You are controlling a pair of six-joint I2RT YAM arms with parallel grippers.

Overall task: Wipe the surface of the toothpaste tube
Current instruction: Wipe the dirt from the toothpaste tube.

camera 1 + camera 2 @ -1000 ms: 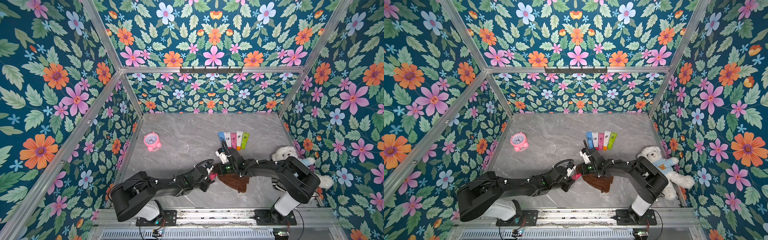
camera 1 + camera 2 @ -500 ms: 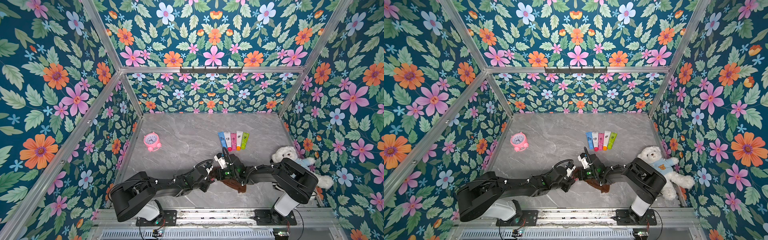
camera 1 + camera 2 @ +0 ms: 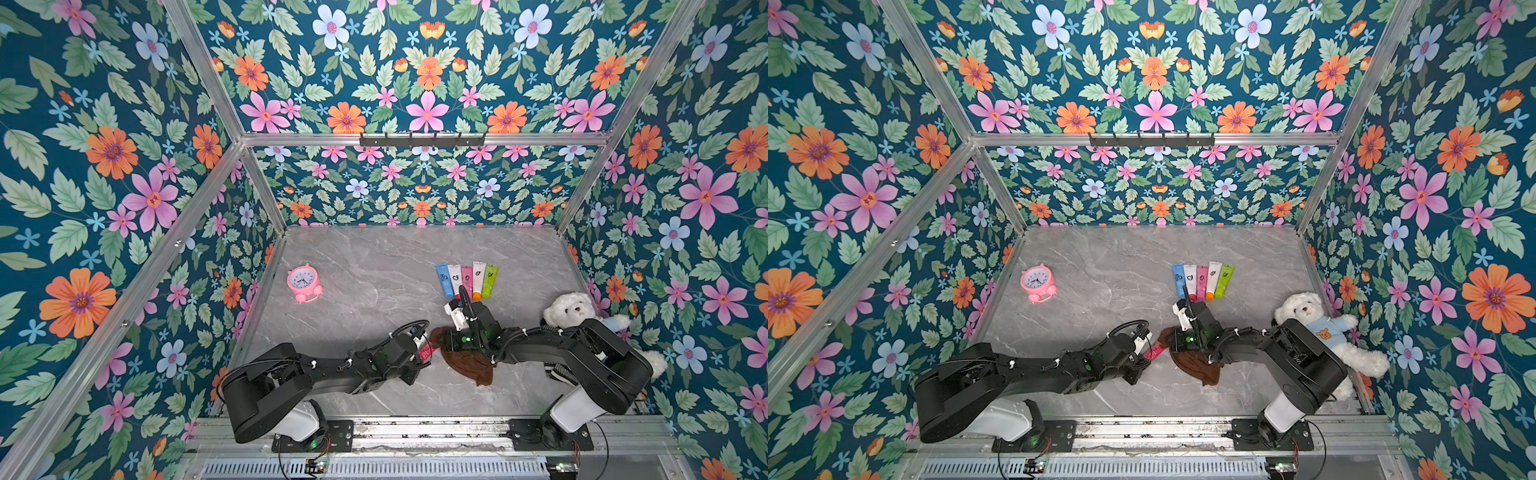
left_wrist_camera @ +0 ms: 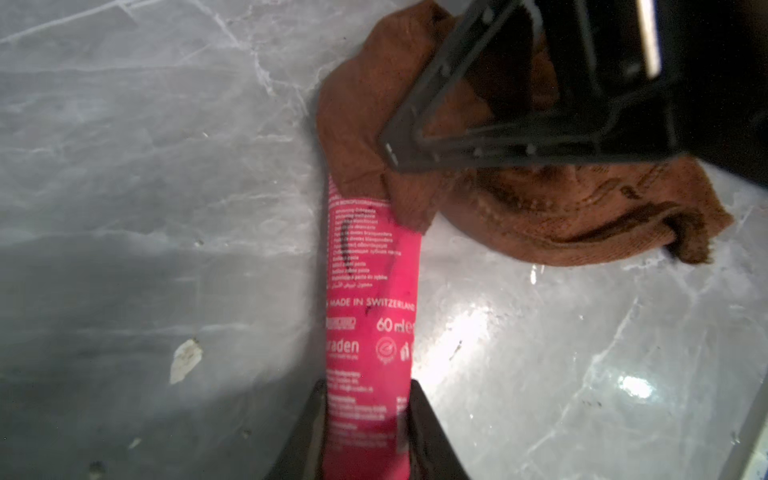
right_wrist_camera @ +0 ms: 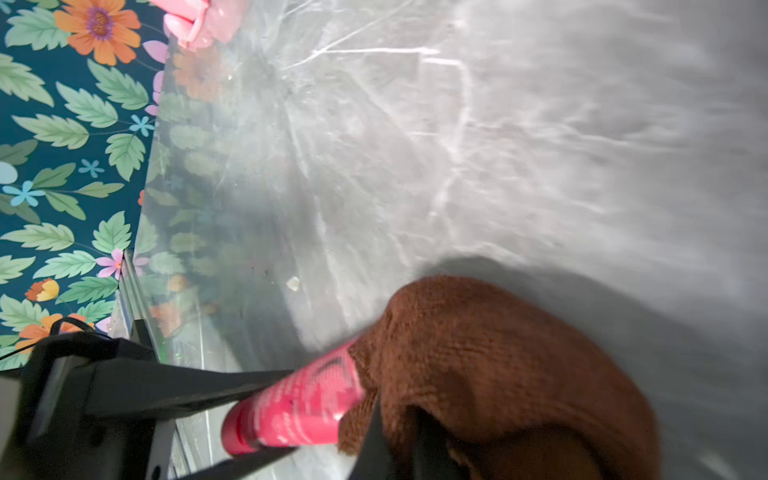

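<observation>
Pinching the pink plastic toothpaste tube [image 4: 370,316], left fingers [image 4: 430,440] grip one end; right fingers [image 4: 478,143] clamp a brown knitted cloth [image 4: 561,216] draped over the other.

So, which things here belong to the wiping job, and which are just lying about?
In the job: pink toothpaste tube, in the left jaws; brown cloth, in the right jaws, over the tube's end.
Lying about: pink alarm clock; row of five coloured tubes; white teddy bear.
</observation>
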